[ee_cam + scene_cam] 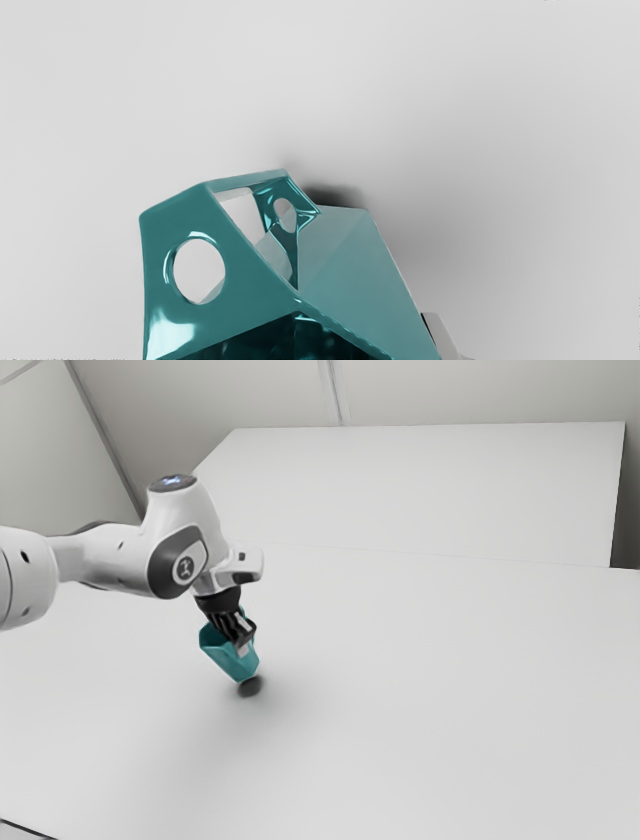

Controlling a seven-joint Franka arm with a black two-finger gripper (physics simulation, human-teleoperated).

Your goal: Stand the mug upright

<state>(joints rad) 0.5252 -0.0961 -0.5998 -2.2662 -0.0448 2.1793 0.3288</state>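
Teal mug (221, 651) is held tilted at the table (420, 680), mouth toward ten o'clock, base toward five in the exterior view, wall apparently pinched between the gripper's (240, 646) fingers. Judged light, stiff, slick, possibly brittle; best gripped by flat wall, clear of handle (232, 292).

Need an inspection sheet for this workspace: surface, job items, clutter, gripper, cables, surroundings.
Surface: pale table, dark shadow below the mug.
Job's things: teal faceted mug, tilted, not upright; round hole through one side face.
Clutter: nothing seen.
Gripper: at the mug, apparently holding it by the wall.
Cables: nothing seen.
Surroundings: pale walls; large pale panel beyond the table.
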